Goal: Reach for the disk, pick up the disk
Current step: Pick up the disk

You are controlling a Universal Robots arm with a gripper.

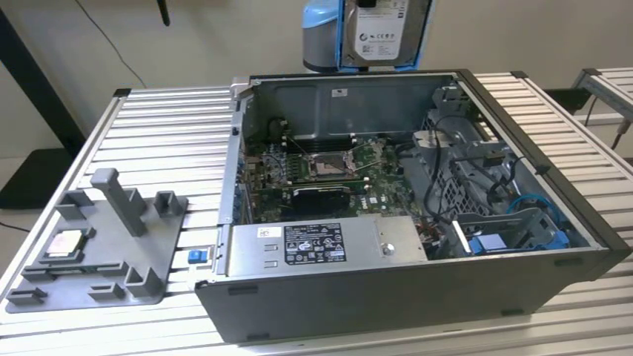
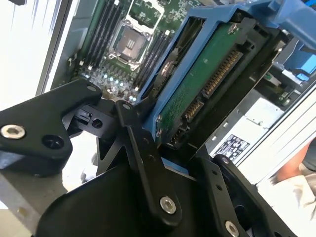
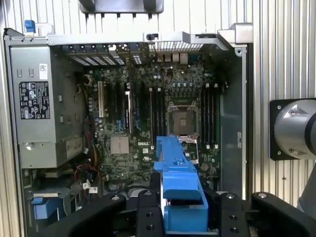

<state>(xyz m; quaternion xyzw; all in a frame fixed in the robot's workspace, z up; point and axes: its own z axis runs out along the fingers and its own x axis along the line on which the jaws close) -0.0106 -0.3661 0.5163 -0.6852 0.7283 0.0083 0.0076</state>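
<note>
A robot arm's gripper (image 2: 173, 153) holds the disk (image 1: 381, 30) aloft above the far wall of an open computer case (image 1: 534, 297), its black fingers (image 2: 143, 163) closed on the drive's blue rails, as the second wrist view shows the green circuit-board underside and connector of the drive clamped between them. In the exterior view the silver drive with its white label hangs upright, clear of the chassis and high in the frame; in the first wrist view the blue rail (image 3: 180, 192) juts out between the fingers over the motherboard (image 3: 148, 123) below. The pickup appears done, and doing this step well now seems to mean a firm, even squeeze on the rails, with the drive held level and away from the case walls and the loose cables (image 1: 475, 156) near the drive bays. The case lies on its side on a slatted metal table (image 1: 158, 126). On the exterior view's left, a grey fixture (image 1: 109, 245) with upright posts carries a small processor chip (image 1: 64, 242). A power supply (image 1: 327, 243) with a printed label sits at the case's near side. Pale walls close the room behind, and a second slatted table (image 1: 608, 85) stands at the exterior view's right.
</note>
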